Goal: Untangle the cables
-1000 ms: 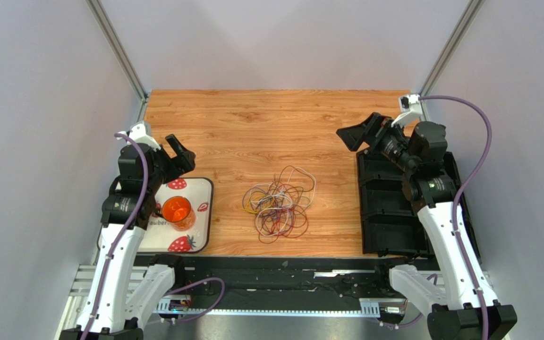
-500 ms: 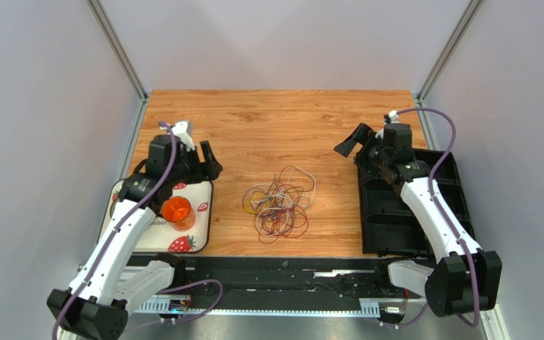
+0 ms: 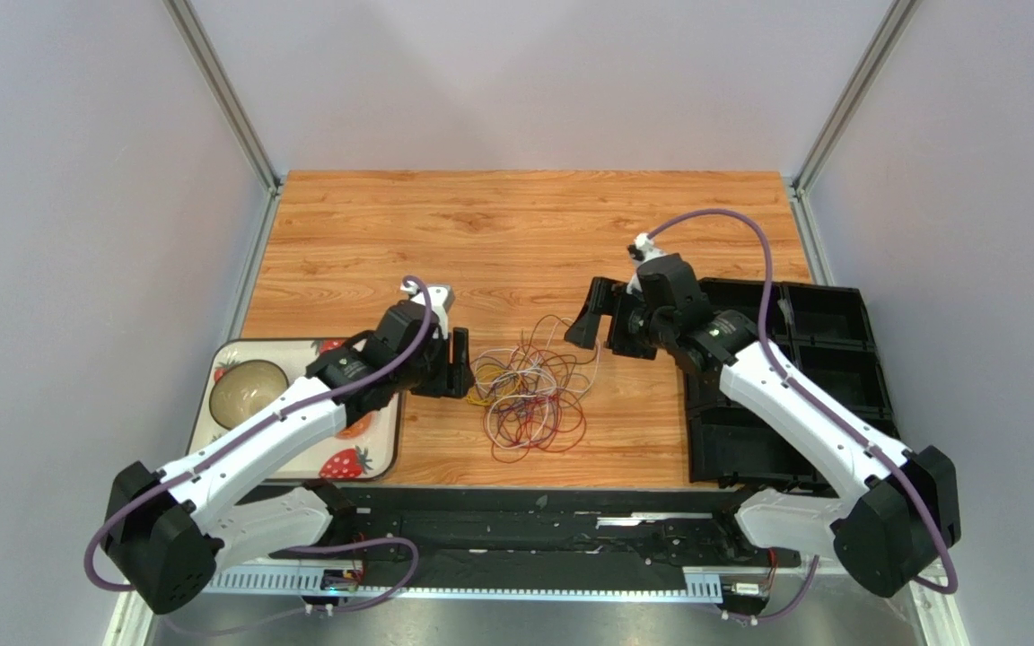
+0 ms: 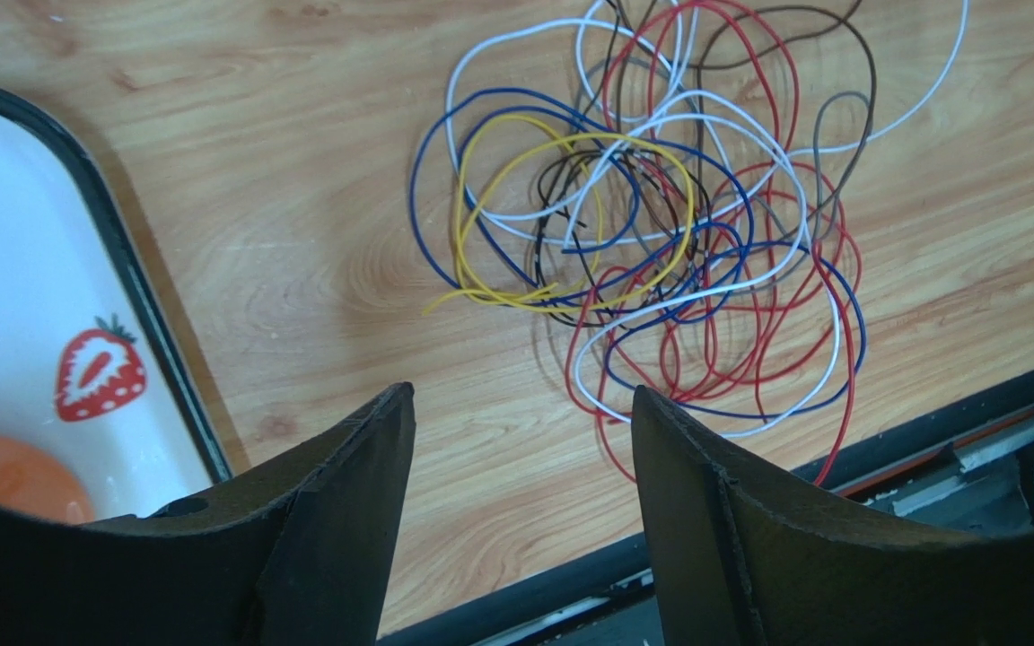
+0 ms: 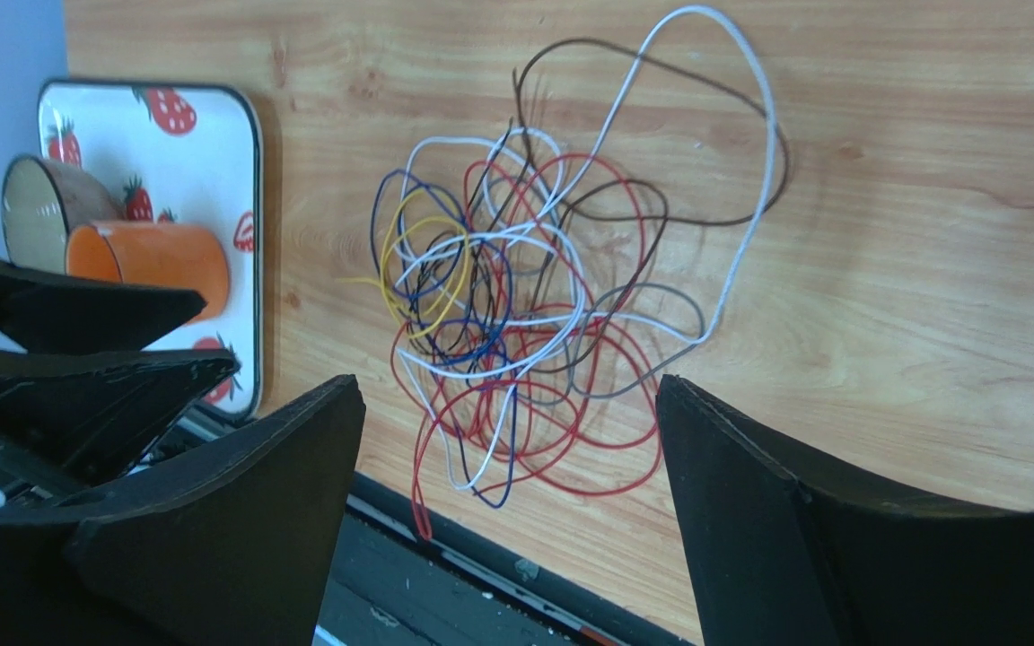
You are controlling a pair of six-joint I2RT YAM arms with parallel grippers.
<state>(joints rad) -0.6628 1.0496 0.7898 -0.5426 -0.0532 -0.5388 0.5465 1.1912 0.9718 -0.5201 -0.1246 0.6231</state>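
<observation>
Seen from above, the cables (image 3: 532,390) lie in one tangle on the wood between the left gripper (image 3: 456,366) and the right gripper (image 3: 591,320), each just beside it. In the left wrist view the fingers (image 4: 334,512) stand parted and empty, with the tangle ahead of the tips (more toward the right finger). In the right wrist view the fingers (image 5: 779,512) stand wide apart, holding nothing, with the tangle just beyond and between them.
</observation>
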